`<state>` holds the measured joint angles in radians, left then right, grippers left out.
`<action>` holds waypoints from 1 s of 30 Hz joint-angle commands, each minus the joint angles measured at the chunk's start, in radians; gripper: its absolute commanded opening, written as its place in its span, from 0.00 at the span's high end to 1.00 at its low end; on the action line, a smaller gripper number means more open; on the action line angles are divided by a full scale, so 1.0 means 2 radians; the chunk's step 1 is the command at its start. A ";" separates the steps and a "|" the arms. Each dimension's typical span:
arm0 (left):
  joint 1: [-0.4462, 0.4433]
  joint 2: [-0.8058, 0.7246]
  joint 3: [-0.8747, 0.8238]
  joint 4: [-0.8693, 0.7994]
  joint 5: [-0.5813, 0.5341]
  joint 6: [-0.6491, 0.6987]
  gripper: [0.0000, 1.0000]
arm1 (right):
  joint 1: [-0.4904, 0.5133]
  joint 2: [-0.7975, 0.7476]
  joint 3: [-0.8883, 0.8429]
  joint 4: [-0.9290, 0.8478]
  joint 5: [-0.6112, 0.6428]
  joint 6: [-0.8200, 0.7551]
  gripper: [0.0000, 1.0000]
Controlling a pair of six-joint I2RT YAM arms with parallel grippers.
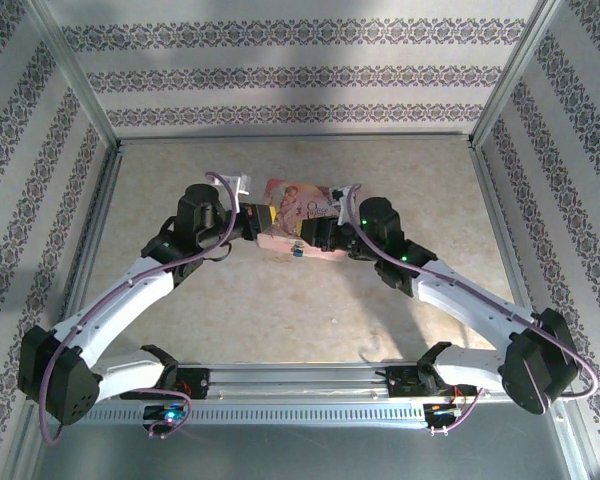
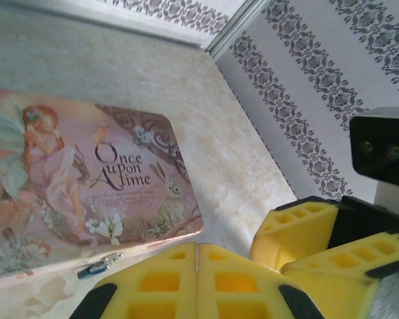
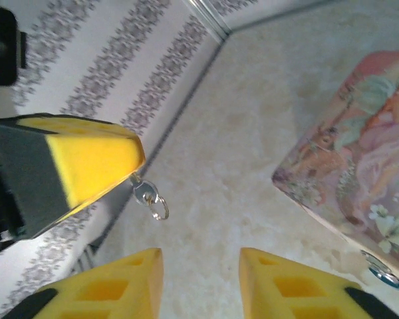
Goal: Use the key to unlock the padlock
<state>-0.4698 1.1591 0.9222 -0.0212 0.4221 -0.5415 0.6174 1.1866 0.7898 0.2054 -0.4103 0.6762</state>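
Across the middle of the top view, the beige speckled table [image 1: 280, 320] carries the pink tin [image 1: 302, 200], just above frame centre, and both arms reach in to meet at its near edge. On the left wrist camera the tin fills the left half of the frame, lid up, with a fairy picture and the words "Once upon a time".

The left gripper [image 2: 197, 251] sits at the bottom of its own view with its two yellow fingers pressed flat together, only a thin seam between them. From the right wrist camera one of those fingers enters from the left edge, and the key [image 3: 143, 193] pokes out of its tip, pinched there, with a small wire ring [image 3: 159, 211] hanging from it over bare table.

The right gripper [image 3: 201, 266] lies along the bottom of its own frame, fingers well apart with clear table between them and nothing held.

The padlock [image 2: 96, 267], blue-bodied with a silvery shackle, hangs at the clasp on the tin's near side wall, low in the left wrist frame, just left of the closed fingers. It is apart from the key.
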 commanded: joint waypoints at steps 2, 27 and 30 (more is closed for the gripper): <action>0.007 -0.022 0.028 0.020 0.044 0.059 1.00 | -0.019 -0.028 -0.024 0.109 -0.084 0.021 0.55; 0.007 -0.013 0.038 0.091 0.154 0.061 1.00 | 0.010 0.025 -0.013 0.261 -0.161 0.066 0.49; 0.007 -0.013 0.039 0.091 0.154 0.061 1.00 | 0.011 0.030 -0.012 0.265 -0.161 0.070 0.53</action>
<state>-0.4625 1.1324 0.9733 0.1055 0.7071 -0.4362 0.6270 1.2362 0.7452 0.6804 -0.7094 0.8066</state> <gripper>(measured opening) 0.048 0.477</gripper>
